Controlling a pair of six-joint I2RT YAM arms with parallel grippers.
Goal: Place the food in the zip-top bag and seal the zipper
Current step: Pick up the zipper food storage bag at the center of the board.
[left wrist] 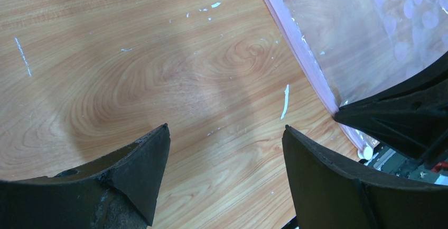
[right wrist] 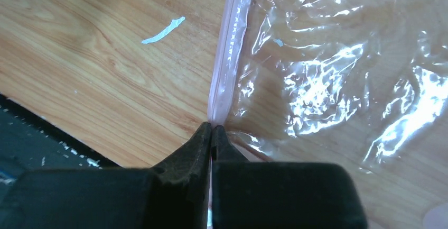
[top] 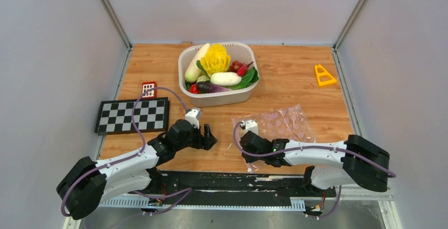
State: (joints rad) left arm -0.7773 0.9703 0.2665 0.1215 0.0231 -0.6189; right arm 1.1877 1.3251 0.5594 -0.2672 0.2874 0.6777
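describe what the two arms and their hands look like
The left arm and right arm have white shells between bulky black joint housings, and a thin purple cable loops along each. The left hand and right hand each have two matte black wedge-shaped fingers, with a small white block at the wrist.

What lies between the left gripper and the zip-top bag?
Only bare, white-flecked wooden table separates the left gripper from the zip-top bag; the left wrist view shows it.
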